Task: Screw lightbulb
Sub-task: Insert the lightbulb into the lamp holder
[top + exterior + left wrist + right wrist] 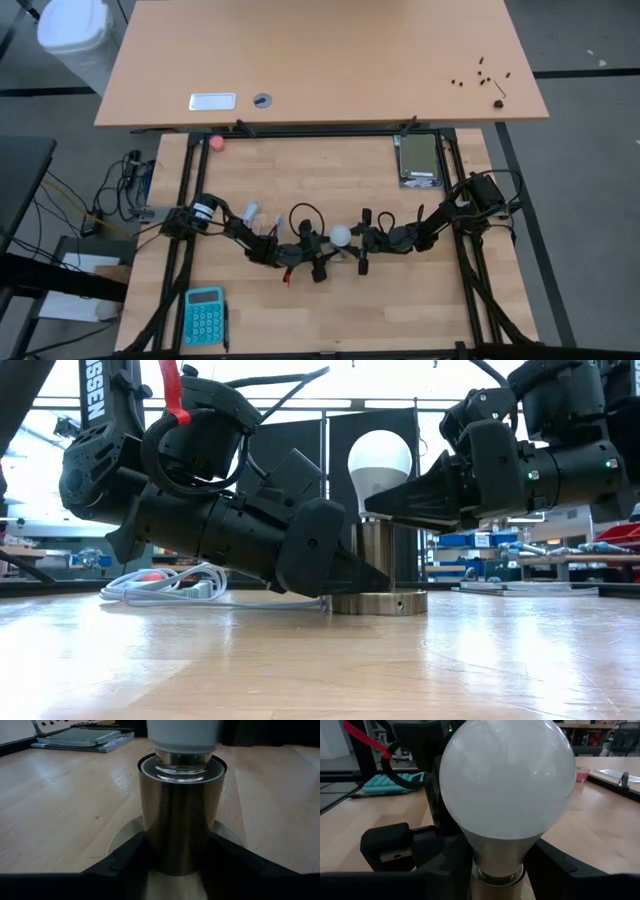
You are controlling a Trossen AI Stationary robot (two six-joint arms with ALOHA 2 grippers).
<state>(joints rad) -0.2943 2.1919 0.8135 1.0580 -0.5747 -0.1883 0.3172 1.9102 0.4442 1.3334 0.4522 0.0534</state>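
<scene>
The lightbulb (379, 460) stands upright, base in the socket (374, 565) on the desk (330, 310), right tool (385, 507) clamped on its neck, left tool (345, 570) clamped around the socket barrel below.

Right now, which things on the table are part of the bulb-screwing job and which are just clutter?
In the job:
- lightbulb, seated in the socket
- metal socket with white cord
- left gripper, closed round the socket's barrel
- right gripper, closed on the bulb's neck

Lying about:
- teal calculator
- small pink ball
- green pad at the table's far right
</scene>
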